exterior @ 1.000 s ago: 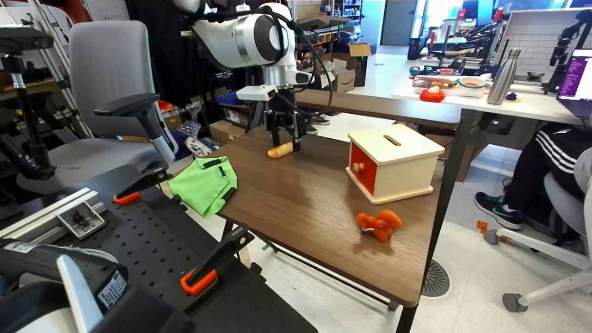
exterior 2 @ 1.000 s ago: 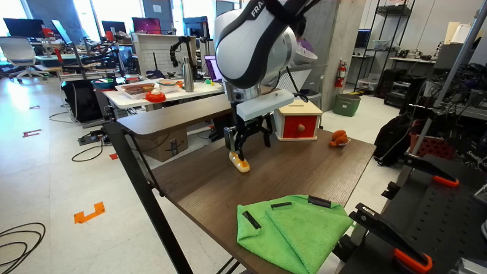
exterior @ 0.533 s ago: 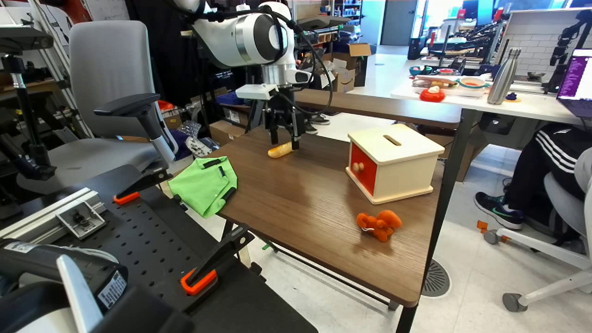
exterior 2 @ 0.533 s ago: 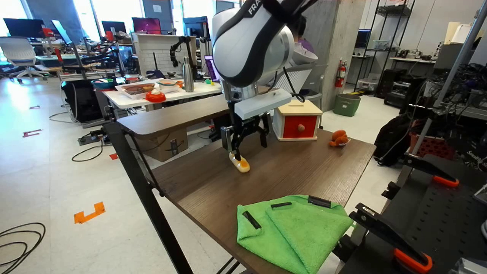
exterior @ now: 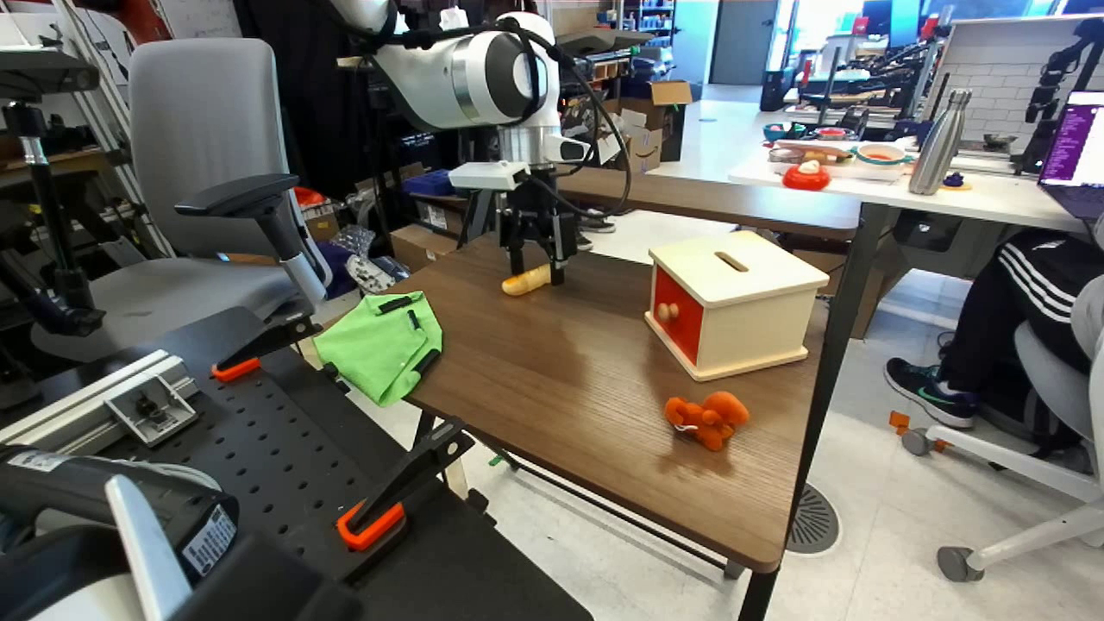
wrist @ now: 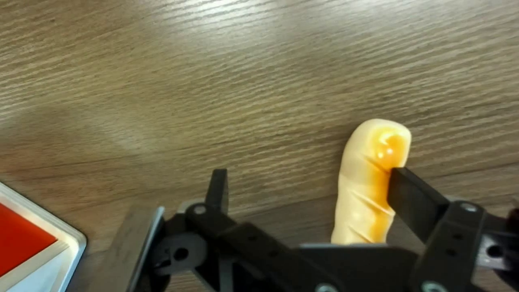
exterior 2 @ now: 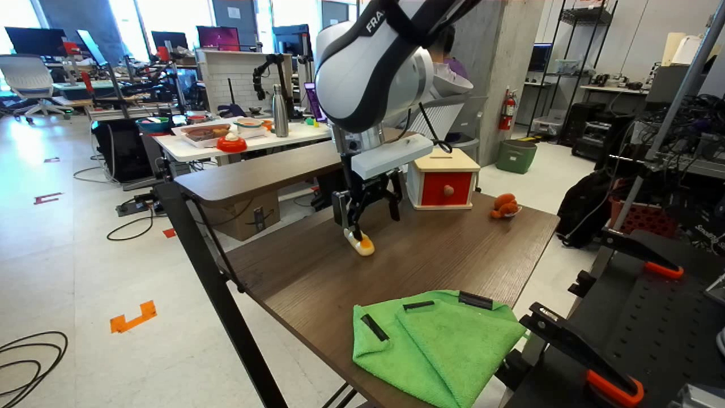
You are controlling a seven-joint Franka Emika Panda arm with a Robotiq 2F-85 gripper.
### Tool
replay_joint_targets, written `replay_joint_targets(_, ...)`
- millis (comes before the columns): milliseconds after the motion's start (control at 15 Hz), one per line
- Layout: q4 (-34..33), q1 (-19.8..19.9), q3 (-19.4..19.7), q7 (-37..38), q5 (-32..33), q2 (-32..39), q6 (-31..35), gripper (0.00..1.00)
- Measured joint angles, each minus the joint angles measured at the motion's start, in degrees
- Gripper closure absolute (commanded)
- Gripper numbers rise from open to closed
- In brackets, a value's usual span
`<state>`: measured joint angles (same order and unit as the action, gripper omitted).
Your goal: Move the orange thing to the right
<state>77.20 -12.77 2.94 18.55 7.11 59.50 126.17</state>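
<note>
The orange piece (wrist: 365,182) sits slightly nearer the wooden box (exterior: 737,306) than before, probably because one finger (wrist: 417,200) of the wide-spread jaws pushes its side facing away.

Movement now from the orange piece (exterior: 525,281): it has slid slightly to the right in both exterior views, and whether it has rolled or turned as well, it's too small there to tell! The gripper (exterior: 537,272) has switched direction with it, a touch to the left half a second ago and now shifted back to the right, in an exterior view even past where it stood a second ago. Above it the arm (exterior: 431,82) has dipped, its white links now lower in both exterior views than in either earlier moment.
</note>
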Motion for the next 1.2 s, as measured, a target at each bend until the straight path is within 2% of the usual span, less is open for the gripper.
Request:
replay_joint_targets(733,-6.02,1.80,0.38,-0.02,0.01,3.36,-7.67,0.00)
replay_joint_targets(1200,-7.17,1.83,0.06,-0.66,0.03,3.95,-8.23,0.00)
